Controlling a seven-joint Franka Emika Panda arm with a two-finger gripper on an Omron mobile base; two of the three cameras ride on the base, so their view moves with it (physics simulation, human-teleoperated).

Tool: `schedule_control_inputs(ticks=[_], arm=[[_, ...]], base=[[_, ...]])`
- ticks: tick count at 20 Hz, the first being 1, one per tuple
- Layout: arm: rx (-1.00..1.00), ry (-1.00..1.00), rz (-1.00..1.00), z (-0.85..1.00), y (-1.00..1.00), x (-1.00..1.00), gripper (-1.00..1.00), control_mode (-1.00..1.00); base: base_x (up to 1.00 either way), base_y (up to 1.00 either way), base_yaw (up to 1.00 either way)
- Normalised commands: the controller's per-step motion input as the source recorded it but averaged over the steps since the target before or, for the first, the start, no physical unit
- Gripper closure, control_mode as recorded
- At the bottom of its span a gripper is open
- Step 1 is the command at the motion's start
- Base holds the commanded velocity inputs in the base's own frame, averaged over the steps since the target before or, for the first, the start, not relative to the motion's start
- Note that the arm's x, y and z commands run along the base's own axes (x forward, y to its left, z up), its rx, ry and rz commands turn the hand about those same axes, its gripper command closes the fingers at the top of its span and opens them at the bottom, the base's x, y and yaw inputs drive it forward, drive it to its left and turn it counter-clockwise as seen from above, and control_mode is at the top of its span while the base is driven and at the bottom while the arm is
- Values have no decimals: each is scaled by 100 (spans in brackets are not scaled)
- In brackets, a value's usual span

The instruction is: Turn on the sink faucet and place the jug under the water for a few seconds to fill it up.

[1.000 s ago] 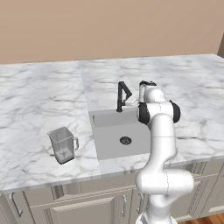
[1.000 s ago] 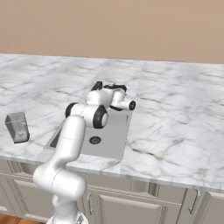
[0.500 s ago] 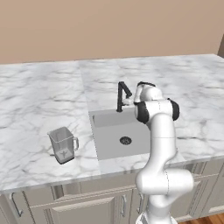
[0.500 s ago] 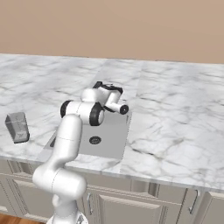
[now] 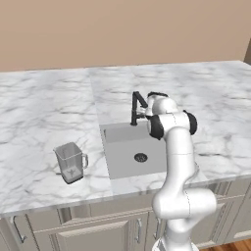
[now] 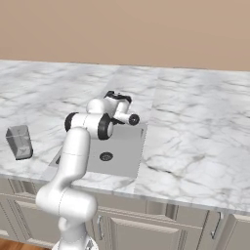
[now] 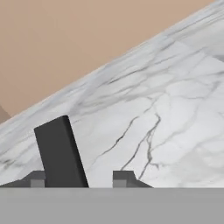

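Note:
The slim black sink faucet (image 5: 134, 109) stands at the back rim of the grey sink (image 5: 122, 147), and no water runs from it. My gripper (image 5: 145, 109) is right beside the faucet's spout arm. In the hand view my gripper (image 7: 80, 178) is open, and a black faucet bar (image 7: 59, 153) rises between the fingertips, close against the left one. The clear jug (image 5: 71, 162) stands upright on the marble counter left of the sink, apart from the arm; it is seen as well at the far left in the right base view (image 6: 19, 141).
A round dark drain (image 5: 140, 157) lies on the basin floor. White grey-veined marble countertop (image 5: 44, 112) spreads on both sides of the sink, up to a tan back wall (image 5: 122, 29). Cabinet fronts with handles (image 5: 138, 230) run below the counter edge.
The hand has shifted a little left, closer to the faucet, and the wrist has turned. The jug has stayed in place.

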Motion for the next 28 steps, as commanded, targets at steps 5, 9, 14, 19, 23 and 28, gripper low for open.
schedule_control_inputs(ticks=[5,9,14,19,23,28], arm=[[37,23,-20,-9,-83,12,100,-100],[34,19,-19,-16,-77,2,100,-100],[25,17,-18,-28,-61,0,100,-100],[18,12,-12,-38,-36,-1,100,-100],[5,13,-1,-59,-18,-2,-100,-100],[2,-3,-8,-17,-50,-56,-100,-100]], base=[[0,0,0],[0,0,0],[0,0,0],[0,0,0],[0,0,0],[0,0,0]])
